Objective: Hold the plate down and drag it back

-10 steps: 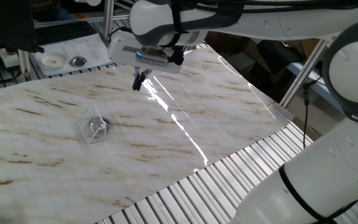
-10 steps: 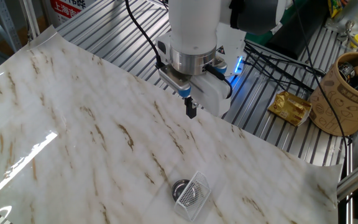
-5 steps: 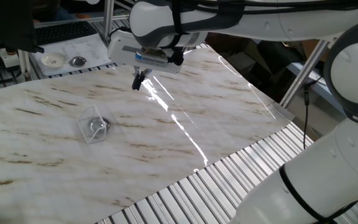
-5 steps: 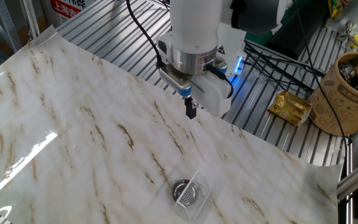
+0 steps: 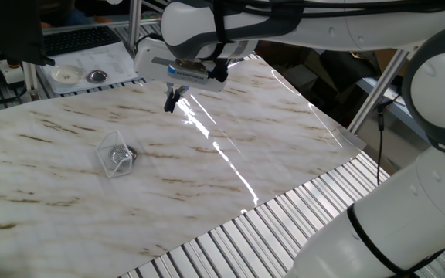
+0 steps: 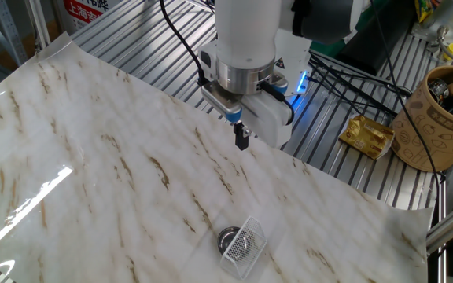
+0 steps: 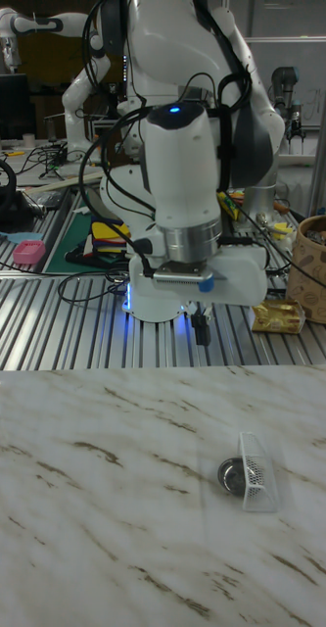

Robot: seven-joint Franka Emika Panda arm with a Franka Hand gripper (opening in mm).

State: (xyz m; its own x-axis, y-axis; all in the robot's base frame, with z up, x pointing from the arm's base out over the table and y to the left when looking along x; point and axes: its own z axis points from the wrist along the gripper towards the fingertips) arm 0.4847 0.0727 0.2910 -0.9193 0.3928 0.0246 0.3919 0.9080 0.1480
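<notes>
Pincer (image 6: 242, 141) hangs shut and empty, unmoved over the last second, well apart from the plate (image 6: 230, 237) beside my clear box (image 6: 244, 244), so I judge the press-down hasn't begun.

Closed tool (image 6: 242, 140) well above plate (image 6: 230, 237)

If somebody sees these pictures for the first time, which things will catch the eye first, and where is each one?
First the big white arm, its tool hanging shut above the far edge of the marble table, touching nothing. Next the small silver plate on the marble nearer the front, with a clear box lying against it. Beyond the table's edge, on the metal slats, stand a brown cup and a gold packet.
</notes>
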